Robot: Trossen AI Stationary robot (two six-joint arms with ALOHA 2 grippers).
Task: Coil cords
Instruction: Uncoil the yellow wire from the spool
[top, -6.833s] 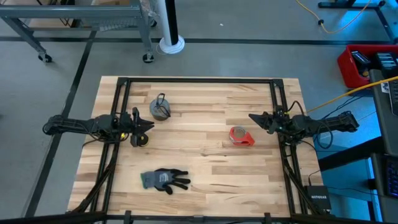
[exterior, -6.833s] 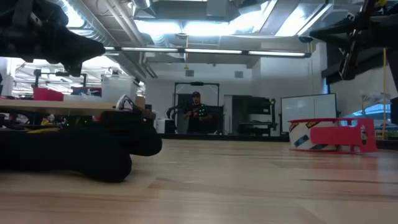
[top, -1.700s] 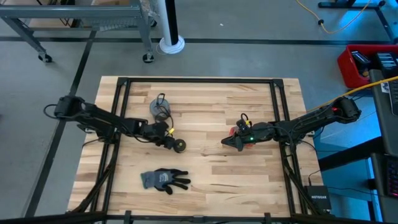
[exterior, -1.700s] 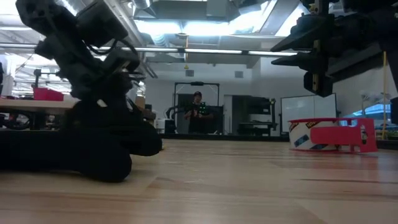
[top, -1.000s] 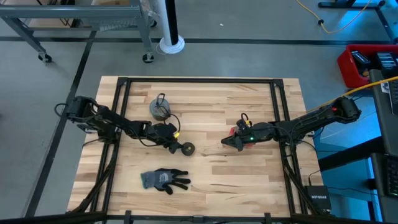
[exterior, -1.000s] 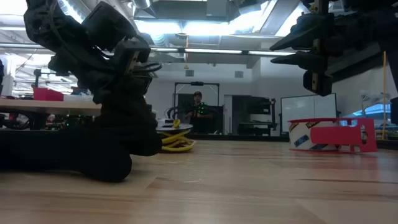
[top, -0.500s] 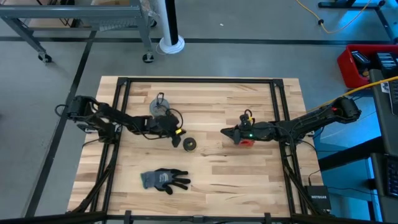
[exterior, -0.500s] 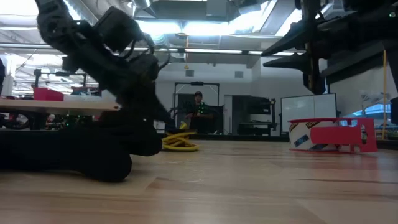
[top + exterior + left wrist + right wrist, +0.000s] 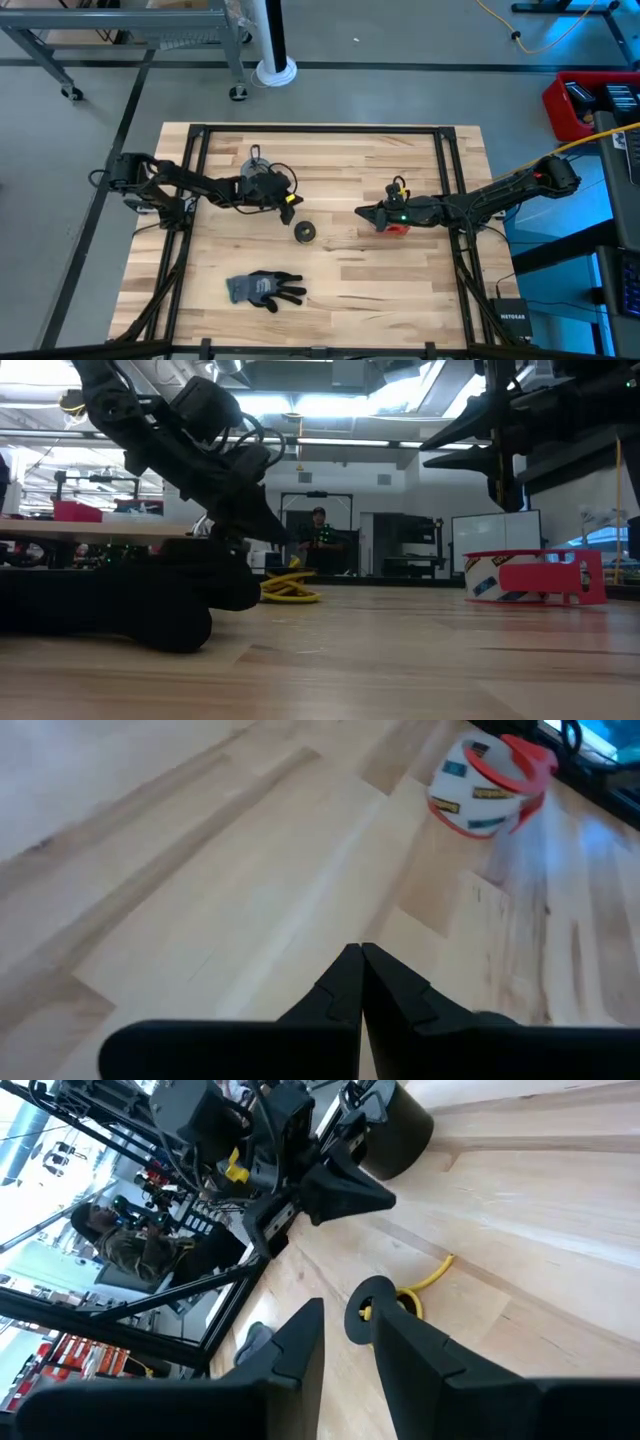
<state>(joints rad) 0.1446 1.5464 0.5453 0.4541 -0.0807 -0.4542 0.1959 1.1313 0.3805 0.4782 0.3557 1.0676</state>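
Note:
The yellow cord with black parts (image 9: 305, 232) lies coiled on the table's middle, resting flat; it also shows in the low view (image 9: 290, 589) and the right wrist view (image 9: 378, 1305). My left gripper (image 9: 289, 208) is shut and empty, raised just beyond the coil's far left, beside the grey canister. My right gripper (image 9: 361, 212) is open and empty, right of the coil, above and just left of the red tape roll (image 9: 396, 224). A thin black loop (image 9: 258, 156) shows at the grey canister's far side.
A grey and black glove (image 9: 264, 288) lies near the table's front. The red tape roll also shows in the left wrist view (image 9: 486, 782). Black frame rails (image 9: 195, 160) run along the table's left, far and right sides. Bare wood lies between the coil and the front edge.
My left gripper has drawn back from the yellow coil, going up and toward the table's far edge and the grey canister. The coil stays lying on the table where it was left. My right gripper has shifted left toward the table's middle.

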